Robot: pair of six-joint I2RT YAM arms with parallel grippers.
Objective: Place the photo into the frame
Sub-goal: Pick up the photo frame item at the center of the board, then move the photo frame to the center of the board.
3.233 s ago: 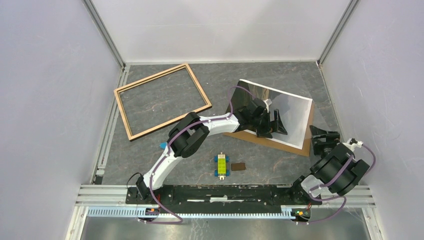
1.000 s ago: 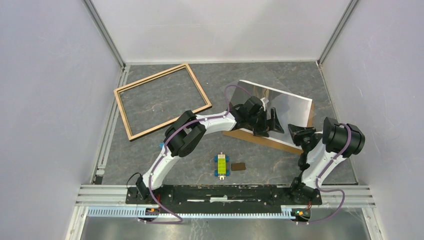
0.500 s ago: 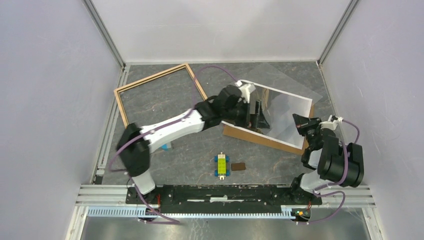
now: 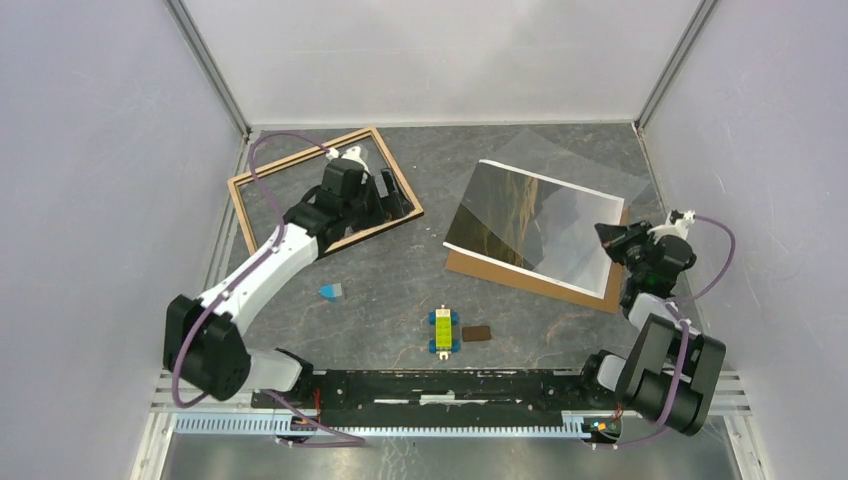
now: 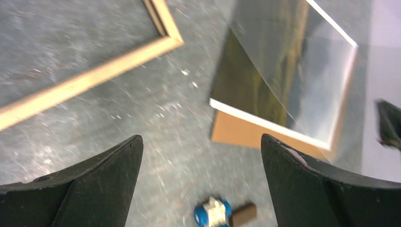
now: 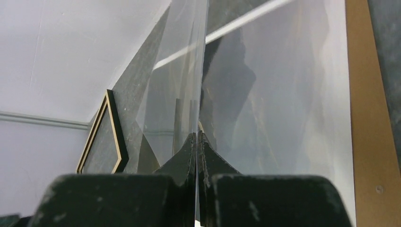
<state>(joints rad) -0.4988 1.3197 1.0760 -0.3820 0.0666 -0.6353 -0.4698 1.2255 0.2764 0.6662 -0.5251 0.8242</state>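
The photo point(image 4: 500, 215), a dark mountain print with a white border, lies on the brown backing board point(image 4: 510, 272) right of centre. A clear sheet point(image 4: 590, 170) hangs tilted over the photo, and my right gripper point(image 4: 612, 235) is shut on its near right edge. In the right wrist view the jaws point(image 6: 196, 135) pinch that thin clear sheet point(image 6: 189, 61), with the photo point(image 6: 293, 94) lying beyond. The frame point(image 4: 300, 155), light tan wood, lies flat at the far left. My left gripper point(image 4: 368, 190) hovers open over the frame's right corner, holding nothing point(image 5: 201, 137).
A yellow-green block with blue ends point(image 4: 442, 330) and a small brown piece point(image 4: 477, 333) lie near the front centre. A small blue piece point(image 4: 330, 291) lies left of them. Grey walls close in the table on three sides.
My left arm swung from the photo leftward to the frame, still open. My right gripper closed on the clear sheet's edge and moved up along the photo's right side.
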